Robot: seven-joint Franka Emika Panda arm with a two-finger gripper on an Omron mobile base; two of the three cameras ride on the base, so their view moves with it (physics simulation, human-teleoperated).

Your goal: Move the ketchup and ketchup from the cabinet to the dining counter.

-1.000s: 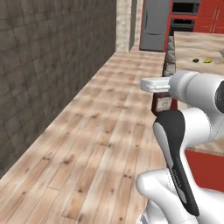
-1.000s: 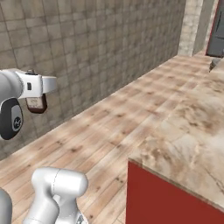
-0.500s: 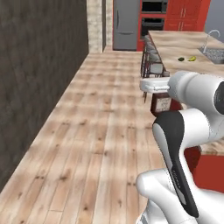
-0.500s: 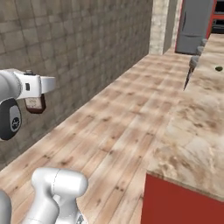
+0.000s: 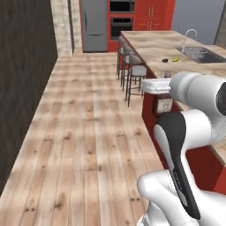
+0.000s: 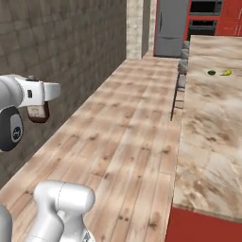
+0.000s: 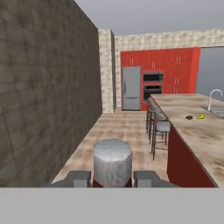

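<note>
**Item in transit: ketchup bottle, carried beside the dining counter**

Gripper (image 7: 113, 178): two-finger, dark-tipped, jaws narrowed onto a small dark red-brown ketchup bottle (image 6: 38, 112) with pale label and grey faceted cap (image 7: 112, 162). The bottle hung upright below the hand, clear of the floor; judged held this way so it could be set down standing.

Landmark, dining counter (image 5: 155, 49): long island with beige-brown marbled stone top and red base. The held bottle was beside the counter's long side, on its floor side, level with the top edge and not yet over the stone.

Along the counter's floor side: a row of grey-seated metal bar stools (image 5: 133, 76), beyond the bottle.

On the counter top, well past the bottle: a small yellow item and a small dark green item (image 6: 219, 73), kinds too small to tell; further on, a built-in steel sink with curved tap (image 5: 194, 49).

Beyond the counter's far end: grey steel refrigerator (image 7: 131, 88), built-in ovens, red cabinets (image 7: 175, 65).

Opposite the counter, across the light plank floor (image 5: 88, 132): dark grey stone-tile wall (image 6: 56, 47).

Status judged: one bottle of two in carriage, placement pending.
</note>
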